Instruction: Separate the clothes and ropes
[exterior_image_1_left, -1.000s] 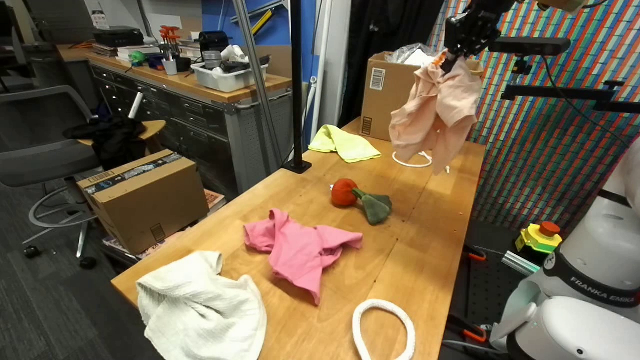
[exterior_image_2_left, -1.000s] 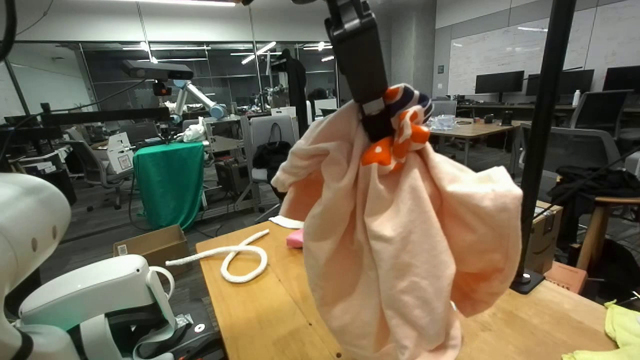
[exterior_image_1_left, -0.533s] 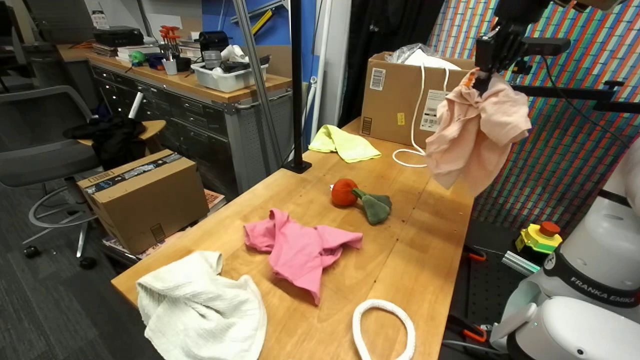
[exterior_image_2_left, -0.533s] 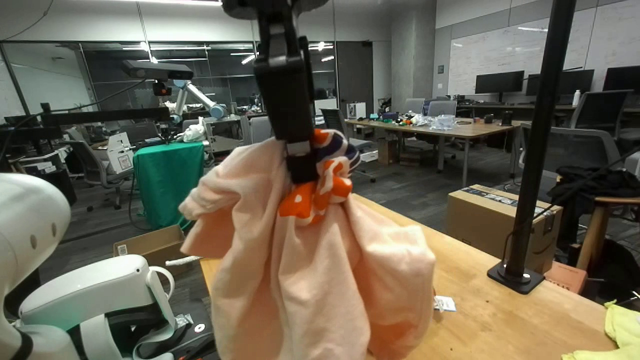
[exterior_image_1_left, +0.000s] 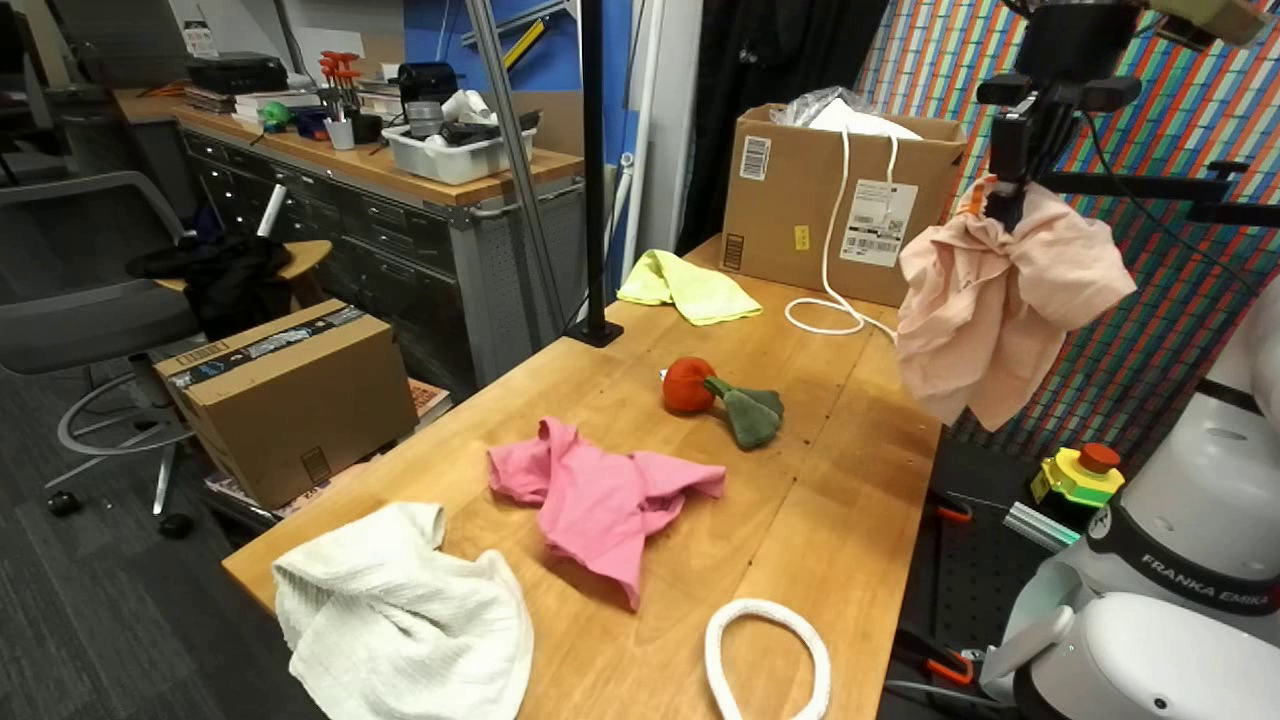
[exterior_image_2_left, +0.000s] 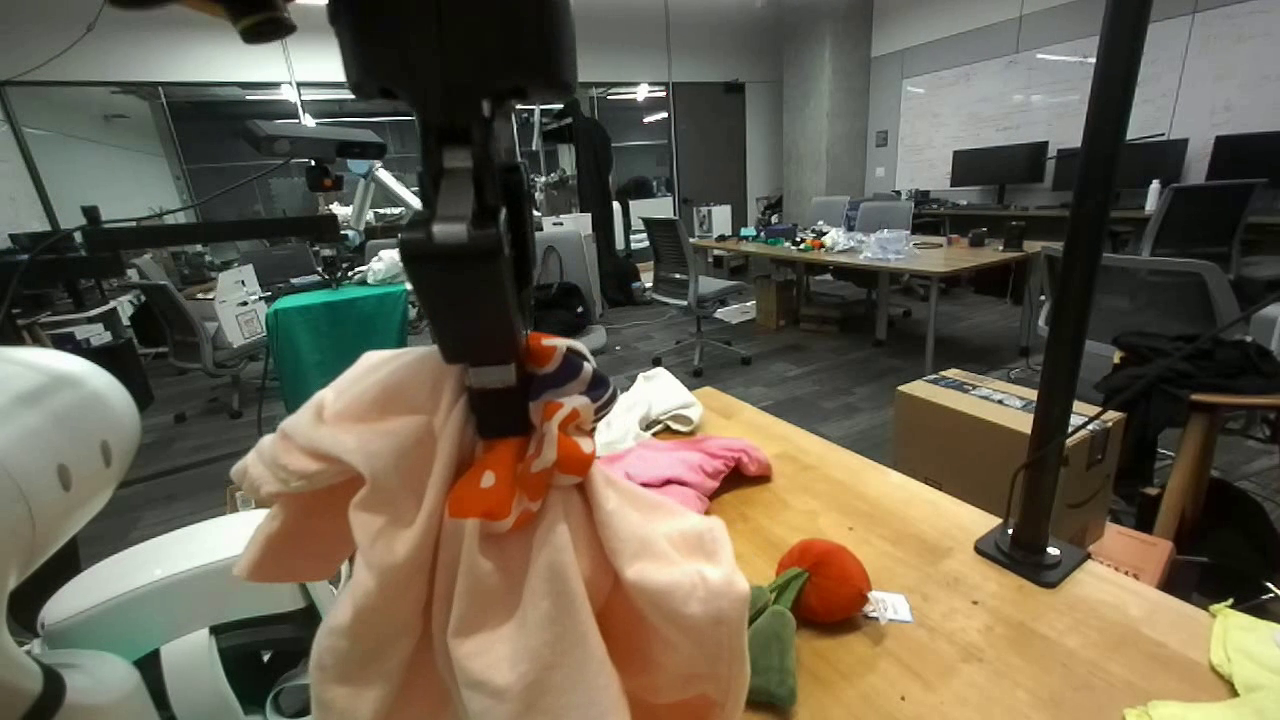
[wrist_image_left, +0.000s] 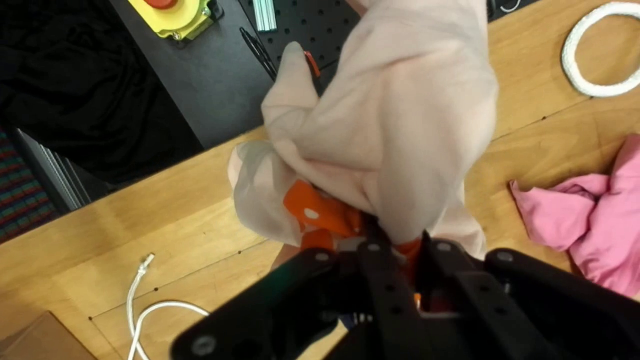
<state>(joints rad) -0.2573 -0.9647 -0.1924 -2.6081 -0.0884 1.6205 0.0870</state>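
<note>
The pincer (exterior_image_1_left: 1004, 208) is grasping a pale peach fabric cloth (exterior_image_2_left: 500, 600) at its bunched crown, where orange-and-navy patterned fabric (exterior_image_2_left: 565, 455) is showing, possibly a separate piece. Clenching one gathered point is letting the folds hang below the pincer, presumably to prevent dragging. Lower and outward from the pincer, a spread pink fabric cloth (exterior_image_1_left: 605, 490) is lying on the wooden tabletop (exterior_image_1_left: 850, 475). A slim, looped white cord (exterior_image_1_left: 826, 262) is running up from there to the rim of a brown cardboard box (exterior_image_1_left: 780, 215), possibly because the box is receiving it. Farther from the pincer, on the box's side, a folded yellow-green fabric cloth (exterior_image_1_left: 690, 288) is lying; on the opposite side, a crumpled white fabric cloth (exterior_image_1_left: 400, 610) is lying near a thick white rope loop (exterior_image_1_left: 821, 665), apparently awaiting sorting.
</note>
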